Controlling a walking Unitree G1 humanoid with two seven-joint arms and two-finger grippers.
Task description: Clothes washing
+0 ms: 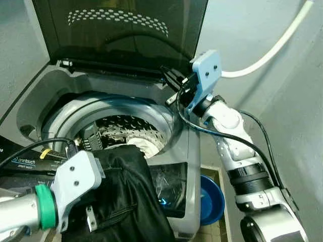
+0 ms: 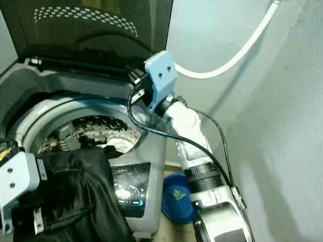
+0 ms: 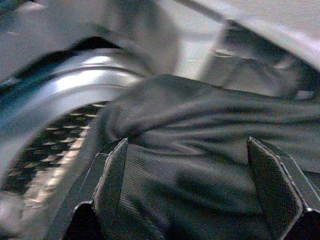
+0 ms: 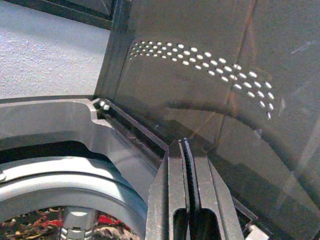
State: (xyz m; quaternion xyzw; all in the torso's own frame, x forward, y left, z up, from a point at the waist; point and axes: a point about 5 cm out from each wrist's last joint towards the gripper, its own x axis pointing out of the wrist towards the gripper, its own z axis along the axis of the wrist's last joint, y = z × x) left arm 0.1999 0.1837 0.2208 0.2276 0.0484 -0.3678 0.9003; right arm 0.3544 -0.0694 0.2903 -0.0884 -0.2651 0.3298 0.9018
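1. The left gripper (image 3: pixel 200 195) has its two black fingers (image 3: pixel 112 180) set wide apart, with the black garment (image 3: pixel 200 125) bunched between them; whether they press on the cloth cannot be told.
2. The right gripper (image 4: pixel 186 195) has its fingers pressed flat together, holding nothing, and hangs just before the raised lid (image 4: pixel 210 100) near its hinge.
3. In the head views the black garment (image 1: pixel 126 196) drapes over the washer's front rim, at about 6 o'clock of the drum (image 1: pixel 128 132) opening, partly over the control panel (image 1: pixel 169 184).
4. The washing machine (image 1: pixel 35 108) stands open, its dark lid (image 1: pixel 126 30) upright at 12 o'clock; some pale laundry lies inside the perforated drum.
5. A white hose (image 1: pixel 275 48) curves along the wall at 2 o'clock.
6. A blue basin (image 1: pixel 212 199) sits on the floor at 4 o'clock, beside the machine.
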